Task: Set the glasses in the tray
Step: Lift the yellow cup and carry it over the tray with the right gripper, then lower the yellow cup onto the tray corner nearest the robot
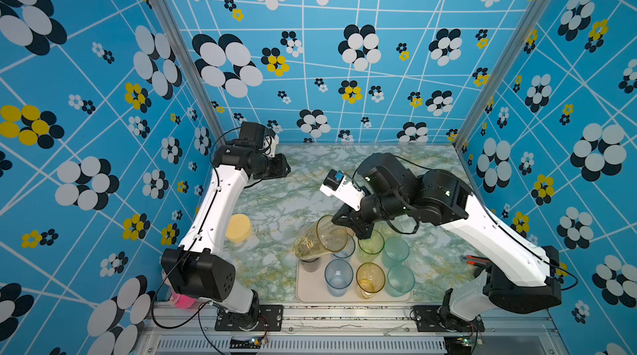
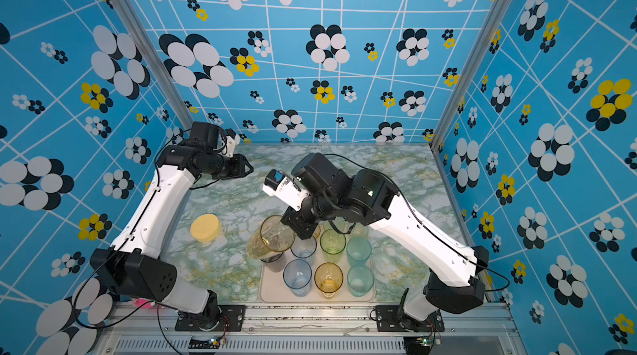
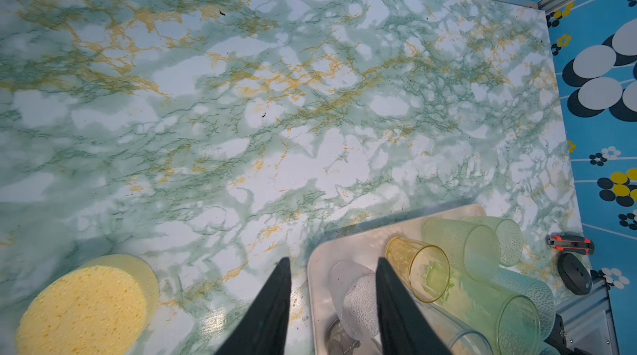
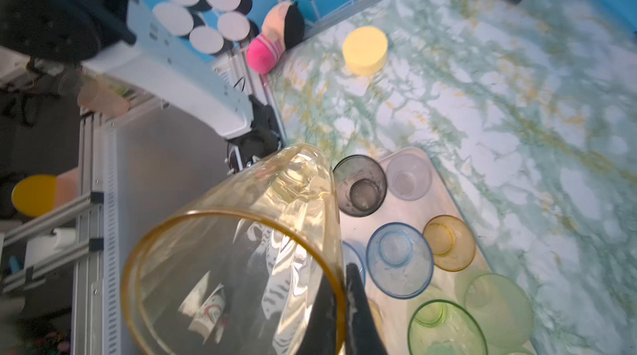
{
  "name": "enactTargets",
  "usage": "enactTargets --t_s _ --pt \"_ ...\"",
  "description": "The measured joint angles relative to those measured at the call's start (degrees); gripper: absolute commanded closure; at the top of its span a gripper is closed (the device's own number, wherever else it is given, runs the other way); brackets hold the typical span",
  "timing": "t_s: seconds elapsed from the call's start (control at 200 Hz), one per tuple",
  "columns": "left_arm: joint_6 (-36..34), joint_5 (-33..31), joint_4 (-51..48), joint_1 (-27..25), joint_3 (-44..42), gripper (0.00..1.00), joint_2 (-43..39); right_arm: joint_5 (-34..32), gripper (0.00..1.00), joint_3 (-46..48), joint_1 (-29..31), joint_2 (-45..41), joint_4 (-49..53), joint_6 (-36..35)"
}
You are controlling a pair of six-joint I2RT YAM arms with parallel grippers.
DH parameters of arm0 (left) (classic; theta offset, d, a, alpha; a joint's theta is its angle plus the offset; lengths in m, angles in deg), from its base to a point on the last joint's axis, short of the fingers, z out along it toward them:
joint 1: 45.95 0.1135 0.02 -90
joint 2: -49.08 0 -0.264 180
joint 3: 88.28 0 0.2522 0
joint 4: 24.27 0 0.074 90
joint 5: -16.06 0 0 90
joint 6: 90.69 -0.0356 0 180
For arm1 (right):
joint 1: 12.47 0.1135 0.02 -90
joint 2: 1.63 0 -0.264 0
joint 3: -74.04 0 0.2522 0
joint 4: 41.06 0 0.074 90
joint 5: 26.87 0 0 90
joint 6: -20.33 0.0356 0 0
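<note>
Right pincer (image 4: 344, 277) is pinching the amber glass (image 1: 319, 239) by its rim wall, tilted, lower centre in a top view, over the tray (image 1: 305, 287) left edge; judging it light, slick, thin-walled, prone to pivoting. Left pincer (image 3: 331, 260) is hanging spread, empty

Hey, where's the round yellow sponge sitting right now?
In both top views the round yellow sponge lies on the marble table, left of the tray and close beside the left arm.

Blue walls (image 1: 379, 70) patterned with black, white and yellow flowers enclose a green-veined marble tabletop (image 1: 275, 198).
</note>
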Motion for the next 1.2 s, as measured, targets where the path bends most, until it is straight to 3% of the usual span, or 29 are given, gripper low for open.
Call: enactTargets --t_s 0.34,0.555,1.2 --pt "1.9 -0.6 0.1 0.0 0.0 0.58 -3.5 -0.3 1.0 4.0 9.9 0.6 2.1 -1.9" --pt "2.7 -0.8 0.1 0.0 -1.0 0.58 -6.9 -3.6 1.0 0.5 13.7 7.0 5.6 -5.1" --pt "3.0 -1.2 -0.4 0.0 -2.9 0.58 -7.8 -10.8 1.0 -2.3 14.6 18.8 5.2 -13.6"
